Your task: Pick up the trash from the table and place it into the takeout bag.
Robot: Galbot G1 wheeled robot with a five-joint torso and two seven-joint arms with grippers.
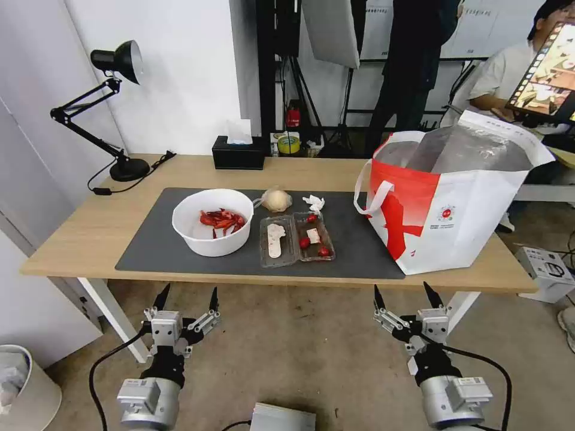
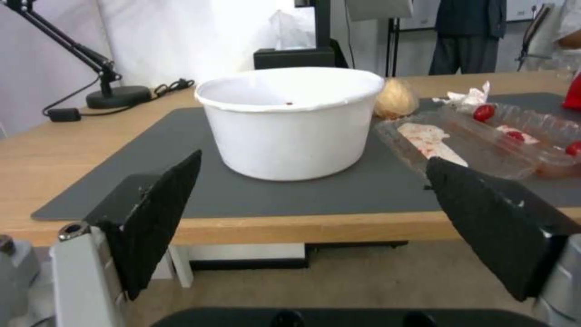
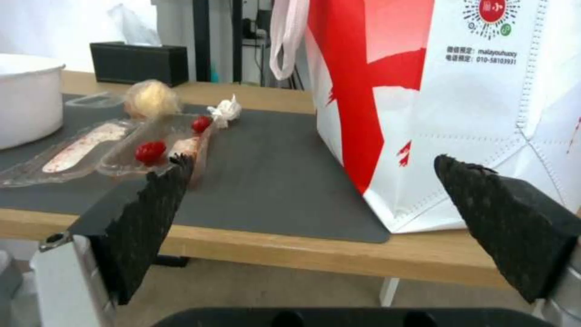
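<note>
Lengthwise, clamshell tray (image 1: pixel 296 237) lies along the table edge (image 1: pixel 269 279); both claws spread.

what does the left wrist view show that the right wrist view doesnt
Left wrist view alone: the desk lamp and the open left tool short of the table edge. Right wrist view alone: the takeout bag's front and the open right tool. Both share the bowl, clamshell tray, tissue, bagged lump and tissue box.

Black lamp (image 1: pixel 117 108), tissue box (image 1: pixel 238 152)
</note>
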